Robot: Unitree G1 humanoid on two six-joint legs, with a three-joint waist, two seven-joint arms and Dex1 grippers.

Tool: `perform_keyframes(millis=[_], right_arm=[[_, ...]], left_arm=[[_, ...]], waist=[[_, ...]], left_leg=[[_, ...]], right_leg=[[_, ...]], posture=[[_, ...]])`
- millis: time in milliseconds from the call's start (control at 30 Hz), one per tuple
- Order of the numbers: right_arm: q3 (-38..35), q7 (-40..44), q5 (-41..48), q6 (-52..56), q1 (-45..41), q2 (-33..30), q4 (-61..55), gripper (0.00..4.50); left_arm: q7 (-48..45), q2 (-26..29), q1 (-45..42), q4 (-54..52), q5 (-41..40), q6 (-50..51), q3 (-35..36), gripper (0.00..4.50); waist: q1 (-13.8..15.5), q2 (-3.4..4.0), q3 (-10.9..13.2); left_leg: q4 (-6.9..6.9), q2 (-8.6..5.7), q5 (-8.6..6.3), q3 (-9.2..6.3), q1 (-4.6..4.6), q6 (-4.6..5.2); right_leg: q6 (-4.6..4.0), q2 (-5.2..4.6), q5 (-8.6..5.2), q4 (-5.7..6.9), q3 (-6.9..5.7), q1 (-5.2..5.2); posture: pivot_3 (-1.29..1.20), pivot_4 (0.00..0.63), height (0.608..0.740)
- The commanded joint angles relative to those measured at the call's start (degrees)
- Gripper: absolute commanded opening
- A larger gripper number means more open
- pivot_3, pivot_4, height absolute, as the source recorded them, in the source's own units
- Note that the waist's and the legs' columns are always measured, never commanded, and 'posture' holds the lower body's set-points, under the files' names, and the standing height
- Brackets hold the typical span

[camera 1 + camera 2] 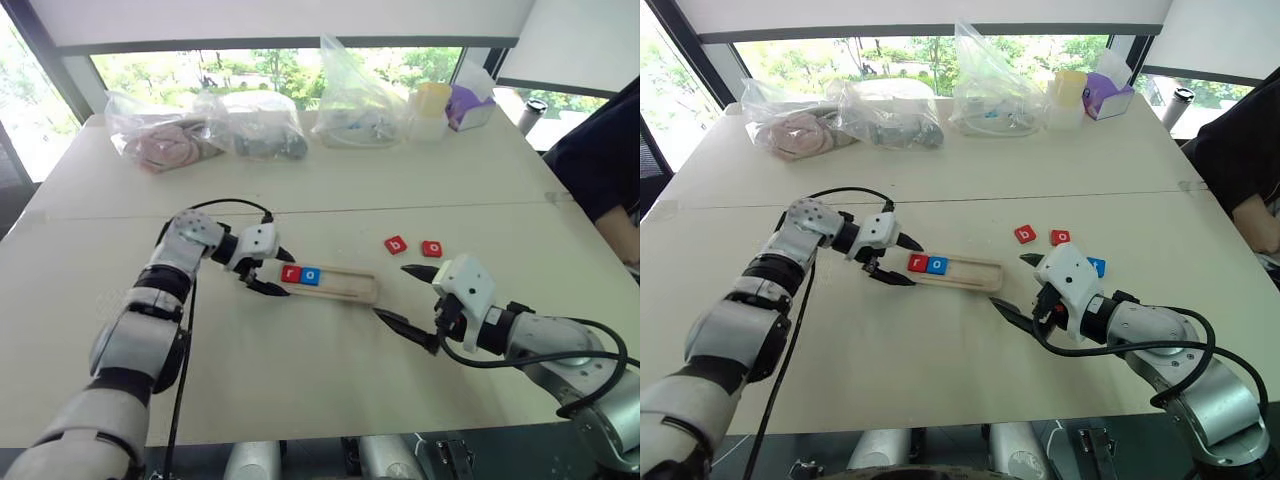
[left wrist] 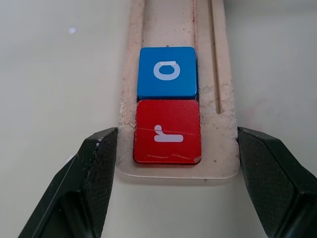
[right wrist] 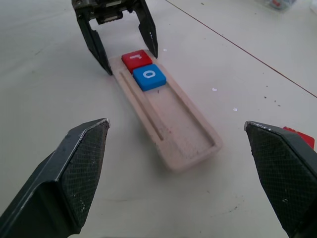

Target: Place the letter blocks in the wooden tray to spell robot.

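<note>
The wooden tray (image 1: pixel 345 285) lies mid-table. At its left end sit a red r block (image 1: pixel 290 273) and, beside it, a blue o block (image 1: pixel 311 275). My left gripper (image 1: pixel 284 275) straddles that end, a finger (image 2: pixel 101 163) pressed to each side of the tray. A red b block (image 1: pixel 396 244) and a red o block (image 1: pixel 431 248) lie on the table beyond the tray's right end. A blue block (image 1: pixel 1097 266) peeks out from behind my right wrist. My right gripper (image 1: pixel 390 290) hovers open just off the tray's right end, holding nothing.
Several plastic bags (image 1: pixel 250 125) of items line the table's far side, with a yellow cup (image 1: pixel 432 108) and a purple box (image 1: pixel 470 105). A person's dark sleeve (image 1: pixel 600 160) is at the right edge. A black cable (image 1: pixel 225 205) loops over my left arm.
</note>
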Motion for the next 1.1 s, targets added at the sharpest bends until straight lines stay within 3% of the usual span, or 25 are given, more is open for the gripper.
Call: perform_keyframes(millis=[33, 300, 500, 833, 1100], right_arm=[[-0.3, 0.3, -0.2, -0.9, -0.7, 0.1, -0.8, 4.5], [0.4, 1.4, -0.5, -1.3, -1.6, 0.1, 0.1, 4.5], [0.5, 1.5, -0.7, -1.2, -1.9, 0.2, 0.0, 4.5], [-0.1, 1.4, -0.6, -1.0, -1.7, 0.1, 0.0, 4.5], [0.0, 1.7, -0.8, -1.0, -2.6, -0.1, 0.8, 4.5]], left_arm=[[0.4, -0.7, 7.9, -13.3, -0.5, 9.2, -3.4, 3.1], [7.0, 4.1, 22.4, -44.5, 1.3, 28.7, -5.9, 3.1], [13.8, 6.2, 27.1, -55.4, 2.7, 38.4, -7.3, 3.1], [21.6, 6.6, 30.9, -62.7, 2.4, 44.9, -10.1, 3.1], [20.6, 7.4, 30.0, -62.2, -0.6, 44.5, -11.1, 3.1]], waist=[[-0.1, 0.02, 0.0], [-0.4, 0.07, -0.1], [-0.4, 0.09, -0.1], [0.0, 0.13, -0.1], [-0.1, 0.13, -0.1]], left_leg=[[0.0, 0.0, 0.0, 0.0, 0.0, 0.0], [-0.01, 0.01, -0.06, -0.01, 0.1, 0.11], [-0.04, 0.03, -0.09, 0.01, 0.18, 0.15], [-0.03, -0.03, -0.09, 0.03, 0.26, 0.15], [-0.03, -0.27, -0.09, 0.05, 0.23, 0.15]], right_leg=[[0.01, 0.0, -0.01, 0.0, 0.0, 0.0], [0.04, -0.01, -0.04, 0.01, 0.01, 0.04], [0.09, 0.02, -0.27, 0.01, 0.02, 0.08], [0.07, -0.08, -0.31, -0.03, 0.05, 0.2], [0.26, -0.41, -0.43, -0.06, 0.05, 0.24]], posture=[[0.0, 0.15, 0.74], [0.0, 0.15, 0.74], [0.0, 0.15, 0.74], [0.0, 0.15, 0.74], [0.0, 0.15, 0.74]])
